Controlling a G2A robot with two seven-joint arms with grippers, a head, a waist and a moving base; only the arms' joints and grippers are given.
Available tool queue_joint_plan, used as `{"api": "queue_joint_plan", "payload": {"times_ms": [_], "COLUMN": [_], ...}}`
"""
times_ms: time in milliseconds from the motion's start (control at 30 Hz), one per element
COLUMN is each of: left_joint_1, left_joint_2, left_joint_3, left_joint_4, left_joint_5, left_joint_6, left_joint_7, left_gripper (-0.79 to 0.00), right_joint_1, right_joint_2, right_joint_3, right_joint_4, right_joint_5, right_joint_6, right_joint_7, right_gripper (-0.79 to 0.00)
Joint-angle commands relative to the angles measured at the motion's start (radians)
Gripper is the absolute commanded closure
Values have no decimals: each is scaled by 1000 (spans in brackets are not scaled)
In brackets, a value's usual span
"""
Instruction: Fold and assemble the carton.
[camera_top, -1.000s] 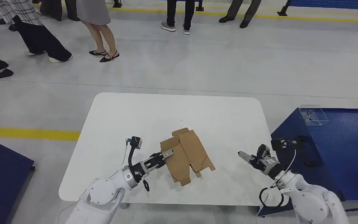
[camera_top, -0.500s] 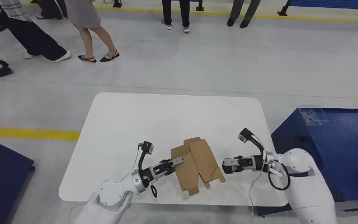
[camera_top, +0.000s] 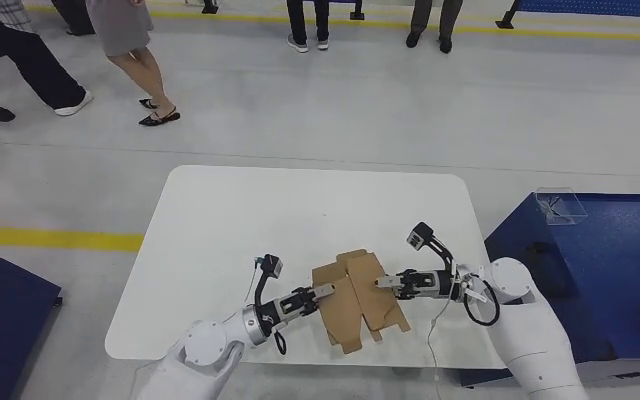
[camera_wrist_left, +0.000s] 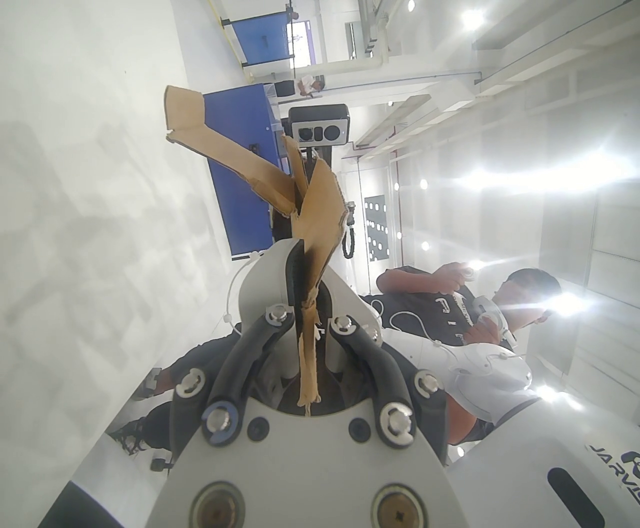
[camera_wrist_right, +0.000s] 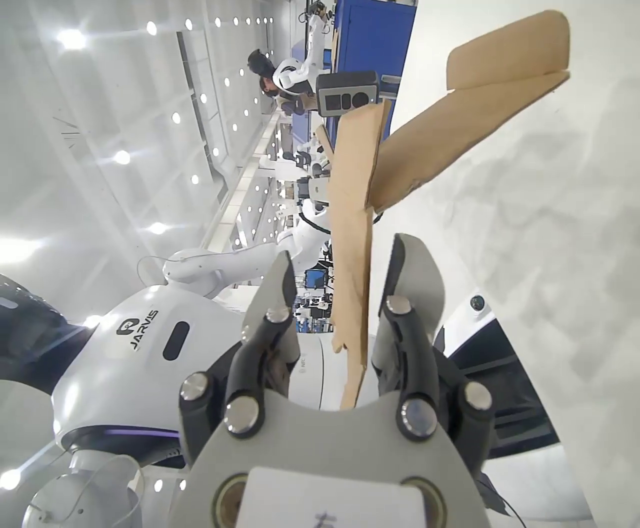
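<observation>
The brown cardboard carton (camera_top: 358, 300), with its panels partly opened, sits over the near part of the white rounded worktop (camera_top: 250, 210), between both arms. The left pincer (camera_top: 322, 293) is pressed together on one edge of it. The right pincer (camera_top: 385, 283) is spread, and the opposite flap stands between its fingers, not yet clamped.

Right gripper (camera_wrist_right: 342, 255), fingers parted, straddles one panel edge of the brown carton (camera_wrist_right: 350, 200); white table (camera_wrist_right: 525, 250) behind.
</observation>
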Motion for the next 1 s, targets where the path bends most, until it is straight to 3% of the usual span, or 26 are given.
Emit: {"api": "queue_joint_plan", "payload": {"times_ms": [0, 33, 67, 100, 200, 533, 633, 733, 967], "left_joint_1": [-1, -1, -1, 1, 1, 36, 32, 32, 32], "left_joint_2": [0, 0, 0, 0, 3, 44, 51, 51, 51], "left_joint_3": [0, 0, 0, 0, -23, -216, -225, -225, -225], "left_joint_4": [1, 1, 1, 0, 3, 39, 66, 66, 66], "left_joint_5": [-3, -5, -8, -20, -85, -120, -163, -163, -163], "left_joint_6": [-1, -1, -1, 1, 21, 57, 113, 113, 113], "left_joint_7": [-1, -2, -4, -10, -44, -91, -179, -179, -179], "left_gripper": [0, 0, -259, -785, -785, -785, -785, -785, -785], "right_joint_1": [1, 2, 6, 8, 8, 8, -6, -29, -67], "right_joint_2": [2, 2, 3, 4, 4, 4, 7, 17, 22], "right_joint_3": [-4, -9, -13, -16, -16, -16, 4, 57, 164], "right_joint_4": [3, 5, 6, 7, 7, 7, -20, -91, -327], "right_joint_5": [-4, -7, -12, -18, -18, -18, -26, -32, 126], "right_joint_6": [6, 17, 24, 24, 24, 24, -4, -76, -203], "right_joint_7": [-1, 2, 4, 3, 3, 3, -42, -105, -231], "right_gripper": [0, 0, 0, 0, 0, 0, 0, 0, 0]}}
